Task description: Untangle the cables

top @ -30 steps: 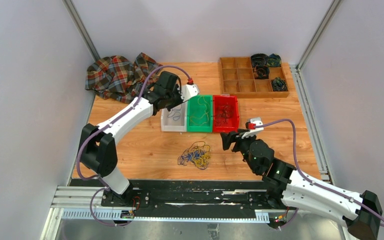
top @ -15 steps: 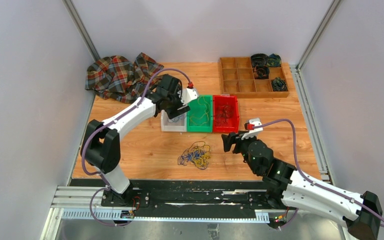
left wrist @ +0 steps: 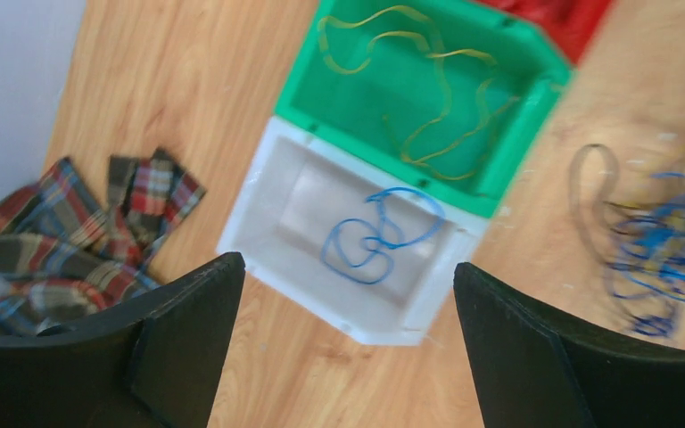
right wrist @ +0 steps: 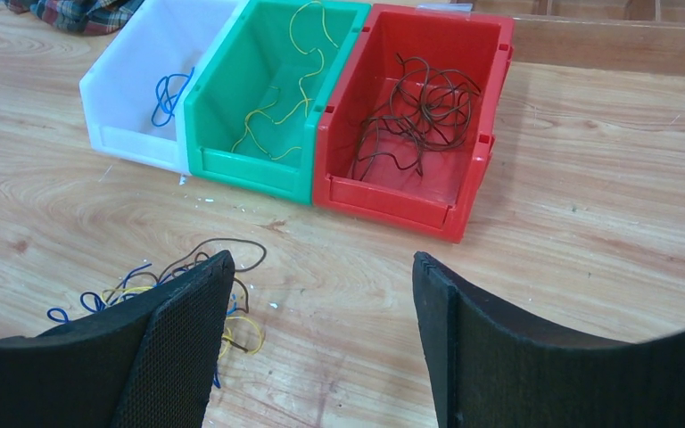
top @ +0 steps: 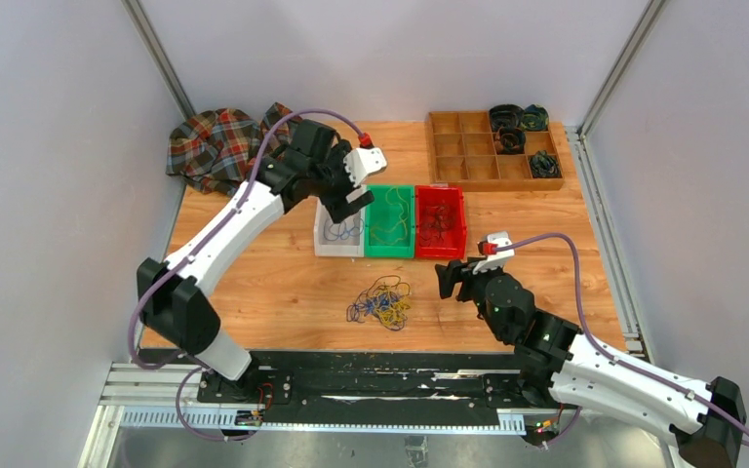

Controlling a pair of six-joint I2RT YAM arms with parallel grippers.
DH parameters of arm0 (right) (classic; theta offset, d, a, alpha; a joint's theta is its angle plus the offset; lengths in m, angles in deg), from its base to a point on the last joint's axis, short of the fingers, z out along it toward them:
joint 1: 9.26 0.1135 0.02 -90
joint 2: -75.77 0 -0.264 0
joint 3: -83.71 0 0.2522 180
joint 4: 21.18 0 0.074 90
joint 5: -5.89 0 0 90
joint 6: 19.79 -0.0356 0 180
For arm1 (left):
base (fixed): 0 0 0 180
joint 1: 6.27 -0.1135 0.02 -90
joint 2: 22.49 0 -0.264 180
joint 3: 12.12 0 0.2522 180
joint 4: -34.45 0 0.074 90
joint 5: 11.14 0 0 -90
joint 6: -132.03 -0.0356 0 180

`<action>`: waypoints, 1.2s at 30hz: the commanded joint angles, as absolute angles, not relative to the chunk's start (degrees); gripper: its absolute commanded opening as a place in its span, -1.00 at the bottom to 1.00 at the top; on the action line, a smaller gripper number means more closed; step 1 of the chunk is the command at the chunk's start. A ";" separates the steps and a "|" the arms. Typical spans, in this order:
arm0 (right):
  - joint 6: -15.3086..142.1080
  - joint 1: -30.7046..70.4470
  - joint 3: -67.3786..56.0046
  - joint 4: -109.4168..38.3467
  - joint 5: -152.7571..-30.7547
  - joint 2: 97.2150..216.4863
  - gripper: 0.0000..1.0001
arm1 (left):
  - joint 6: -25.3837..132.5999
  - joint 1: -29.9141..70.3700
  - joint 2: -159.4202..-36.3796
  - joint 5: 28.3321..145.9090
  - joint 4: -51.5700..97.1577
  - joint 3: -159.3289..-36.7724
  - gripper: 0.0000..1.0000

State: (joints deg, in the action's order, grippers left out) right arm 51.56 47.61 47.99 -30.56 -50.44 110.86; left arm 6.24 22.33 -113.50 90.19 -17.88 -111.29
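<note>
On my overhead feed, a wood-grain table [top: 283, 283] sits inside an enclosure of plain pale walls [top: 390, 49]. Metal posts [top: 159, 58] rise at its two far corners. A black and silver rail [top: 351, 414] runs along the table's near edge. The light is soft and even, and I see only faint shadows.

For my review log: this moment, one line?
left gripper open over white bin | right gripper open | blue cable in white bin | tangle on table

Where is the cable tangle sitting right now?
Top view: the tangle lies on the table, in front of the green bin, left of the right pincer.
</note>
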 commanded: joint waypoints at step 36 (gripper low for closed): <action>49.03 46.95 44.56 -39.16 -59.97 112.95 -0.14 | 0.91 41.80 -105.87 101.45 -21.57 -86.44 -0.88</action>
